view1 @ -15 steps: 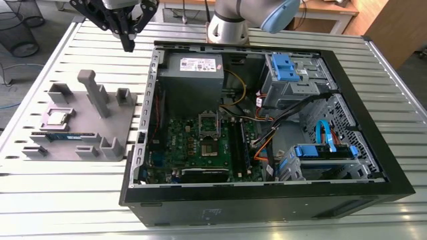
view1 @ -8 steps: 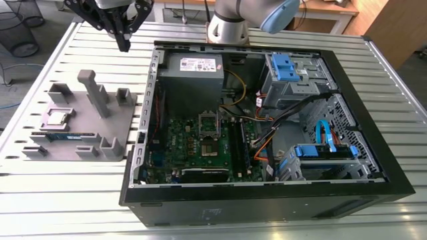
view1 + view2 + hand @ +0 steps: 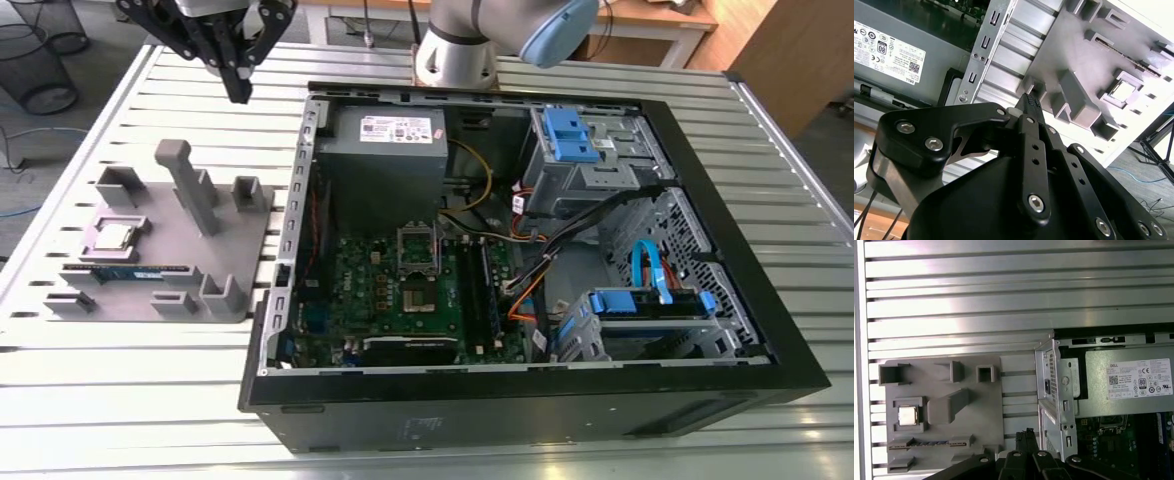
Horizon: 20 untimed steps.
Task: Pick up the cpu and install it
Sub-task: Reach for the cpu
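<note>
We look down on a slatted metal table [image 3: 120,400]. We judge the step in hand to be the approach for the pick-up. In the exterior view the gripper [image 3: 240,90] hangs above the table with its fingers pressed together on nothing. It is well apart from the cpu [image 3: 112,236], which sits in a recess of the grey holder [image 3: 254,240] at the gripper's 7 o'clock. The grasp calls for parted fingers centred squarely over the chip. We count, biggest first:

- one open computer case [image 3: 534,405]
- one holder, at the case's 9 o'clock
- one gripper
- one board socket [image 3: 418,250], seemingly unfilled
- one memory stick [image 3: 127,271] on the holder
- one cpu
</note>
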{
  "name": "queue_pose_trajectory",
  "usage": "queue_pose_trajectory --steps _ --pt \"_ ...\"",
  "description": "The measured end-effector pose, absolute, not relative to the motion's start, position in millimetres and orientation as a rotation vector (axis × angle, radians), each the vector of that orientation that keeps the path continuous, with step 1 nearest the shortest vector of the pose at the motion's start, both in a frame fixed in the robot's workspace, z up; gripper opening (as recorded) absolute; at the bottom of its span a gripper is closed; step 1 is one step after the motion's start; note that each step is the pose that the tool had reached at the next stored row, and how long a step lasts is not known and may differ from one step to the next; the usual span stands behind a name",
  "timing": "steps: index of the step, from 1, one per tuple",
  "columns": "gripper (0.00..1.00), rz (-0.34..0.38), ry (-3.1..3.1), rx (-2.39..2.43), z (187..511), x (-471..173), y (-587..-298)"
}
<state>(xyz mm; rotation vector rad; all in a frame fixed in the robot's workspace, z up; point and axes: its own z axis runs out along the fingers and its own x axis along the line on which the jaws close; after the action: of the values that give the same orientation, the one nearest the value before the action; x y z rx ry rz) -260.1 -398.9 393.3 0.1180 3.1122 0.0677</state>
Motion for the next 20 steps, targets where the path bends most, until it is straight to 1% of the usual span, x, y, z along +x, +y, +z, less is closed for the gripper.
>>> queue_pose_trajectory --steps 20 --pt "0.11 0.068 3.113 0.118 392.5 -264.5 -398.9"
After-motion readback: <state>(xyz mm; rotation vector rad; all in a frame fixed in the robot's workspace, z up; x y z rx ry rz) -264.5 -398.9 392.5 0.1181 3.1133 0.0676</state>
